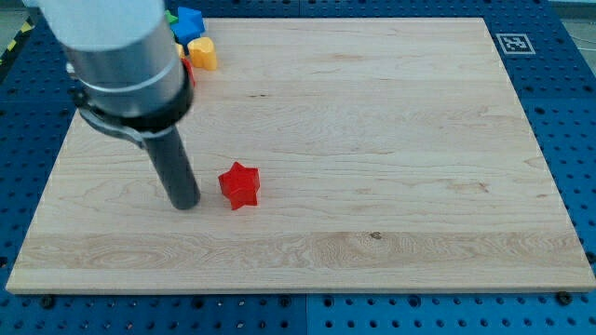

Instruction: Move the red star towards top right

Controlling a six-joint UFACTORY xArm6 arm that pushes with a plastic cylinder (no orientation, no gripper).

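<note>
The red star (240, 184) lies on the wooden board (372, 140), left of the board's middle and toward the view's bottom. My tip (185, 203) rests on the board just to the view's left of the star, a small gap apart from it. The dark rod rises from the tip to the grey arm body (121, 56) at the view's top left.
A cluster of blocks sits at the board's top left corner: a blue block (190, 22), a yellow block (202, 53), a sliver of green (171, 16) and a bit of red (187, 70), partly hidden by the arm. A fiducial tag (511, 43) marks the top right corner.
</note>
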